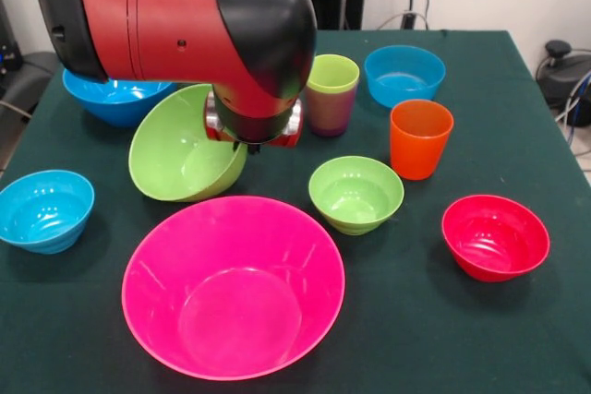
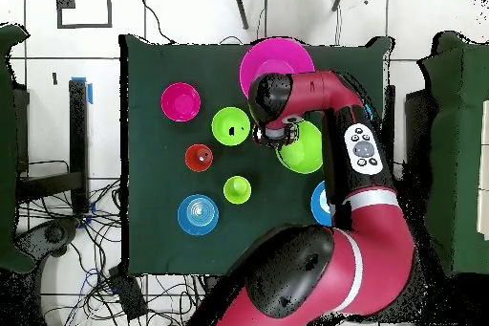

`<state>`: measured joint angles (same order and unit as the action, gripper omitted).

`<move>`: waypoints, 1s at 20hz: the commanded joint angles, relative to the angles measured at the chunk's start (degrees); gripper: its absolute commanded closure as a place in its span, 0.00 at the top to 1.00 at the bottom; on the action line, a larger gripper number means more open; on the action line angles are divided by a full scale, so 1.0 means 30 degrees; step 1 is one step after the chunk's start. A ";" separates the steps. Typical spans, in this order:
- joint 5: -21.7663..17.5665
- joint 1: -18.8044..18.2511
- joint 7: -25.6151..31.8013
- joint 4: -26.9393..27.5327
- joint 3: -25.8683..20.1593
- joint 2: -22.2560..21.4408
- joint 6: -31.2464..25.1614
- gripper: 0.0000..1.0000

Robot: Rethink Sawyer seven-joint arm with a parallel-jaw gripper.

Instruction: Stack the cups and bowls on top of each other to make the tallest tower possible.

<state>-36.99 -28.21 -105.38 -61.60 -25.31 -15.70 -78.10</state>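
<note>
- Green plastic first: the big green bowl sits tilted just behind the pink bowl, with its mouth turned towards the front-left and its right rim raised
- The gripper is at that raised rim, under the arm's black elbow; its fingers are hidden by the wrist, so I cannot tell if they are closed on the rim
- From overhead, the gripper sits at the edge of the big green bowl, close to the pink bowl
- No tower yet: every bowl lies apart on the table; only the lime cup is nested, inside the purple cup
- Handling, as a guess: the bowl looks light, stiff and glossy, so slippery; a thin wall gives one hold, a pinch across the rim
- Held at one edge it will likely hang crooked and swing, so it should go low over the pink bowl's centre before release
- Pink makes the sensible base, being the widest and steadiest
</note>
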 commanded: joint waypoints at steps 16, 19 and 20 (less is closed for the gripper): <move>-0.0800 0.0964 0.6820 0.2511 -0.0825 0.0064 -0.4309 0.00; -0.0854 0.1012 0.6950 0.2839 -0.0851 0.0022 -0.4718 0.00; -0.0898 0.1018 0.7036 0.2987 -0.0877 0.0076 -0.4826 0.00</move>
<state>-37.00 -27.05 -104.46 -57.23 -25.32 -14.91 -86.54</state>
